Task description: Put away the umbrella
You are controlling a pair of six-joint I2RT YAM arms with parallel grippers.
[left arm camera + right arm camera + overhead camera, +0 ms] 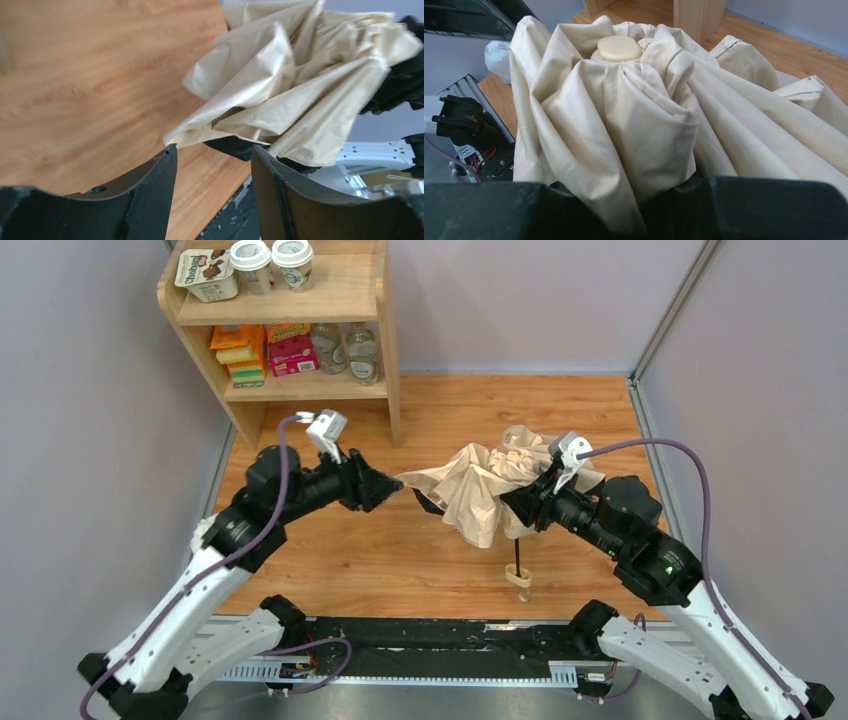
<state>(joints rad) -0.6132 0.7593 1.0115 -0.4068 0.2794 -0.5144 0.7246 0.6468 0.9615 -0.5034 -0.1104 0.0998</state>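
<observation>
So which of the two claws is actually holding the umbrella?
The right gripper: it is clamped on the umbrella's bunched beige fabric. The left gripper is open, gripping nothing.

Robotics lab test cell, dressed with household goods.

Plain pale partition walls (90,390) joined by a metal corner post (672,310) box in a wood-topped table (330,560). Along its near edge a black mounting rail (420,635) carries the left arm (200,580) and the right arm (715,625), with purple cables (708,510) looping over them and loose wiring on show. At the table's far left corner stands a small wooden shelf (392,360) stocked like a pantry with lidded cups (272,262), snack boxes (292,352) and bottles (362,352). A beige umbrella (480,495) over the middle of the table is another everyday prop.
</observation>
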